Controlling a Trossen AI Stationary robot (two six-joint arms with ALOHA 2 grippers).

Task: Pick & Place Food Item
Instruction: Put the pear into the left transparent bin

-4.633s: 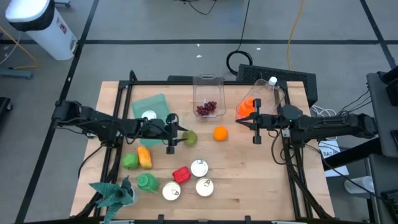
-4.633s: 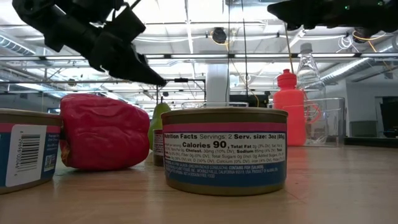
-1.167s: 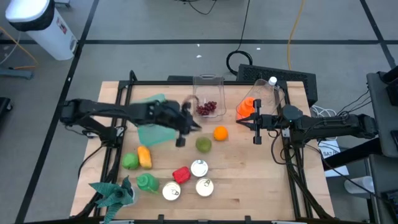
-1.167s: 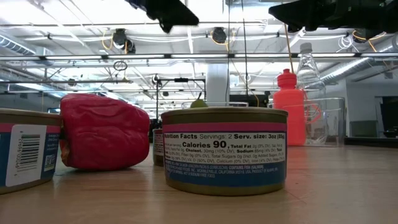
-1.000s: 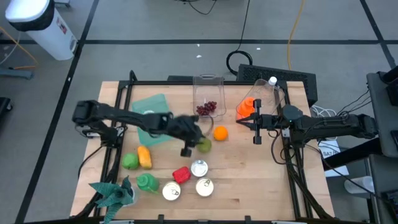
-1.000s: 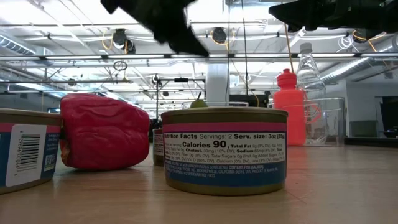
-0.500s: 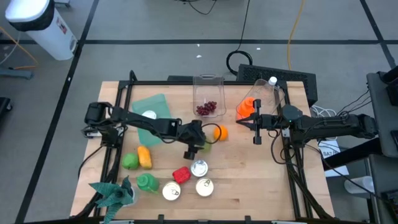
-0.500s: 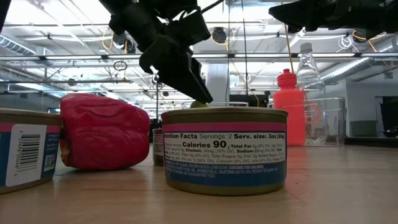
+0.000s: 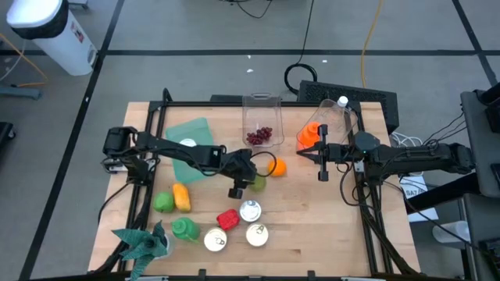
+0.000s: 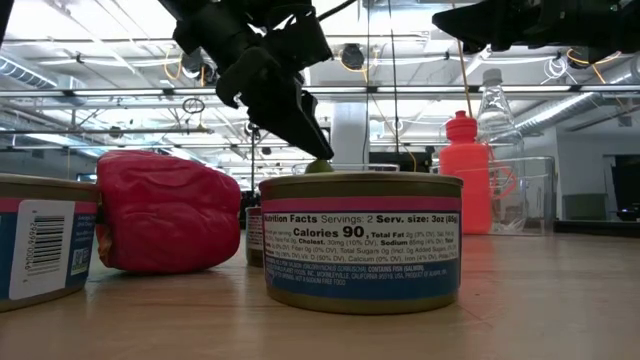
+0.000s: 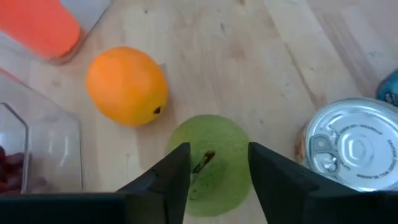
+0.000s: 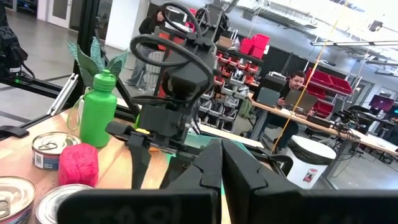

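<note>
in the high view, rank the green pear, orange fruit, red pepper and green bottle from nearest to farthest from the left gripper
1. Green pear, under the left gripper, open.
2. Round orange fruit, just beyond it, toward the right arm.
3. Red pepper, toward the front edge.
4. Green plastic bottle, front left.

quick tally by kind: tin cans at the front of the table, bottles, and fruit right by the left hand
tin cans: 3
bottles: 3 (green bottle, orange bottle, clear bottle)
fruit: 2 (pear, orange)
total: 8
</note>
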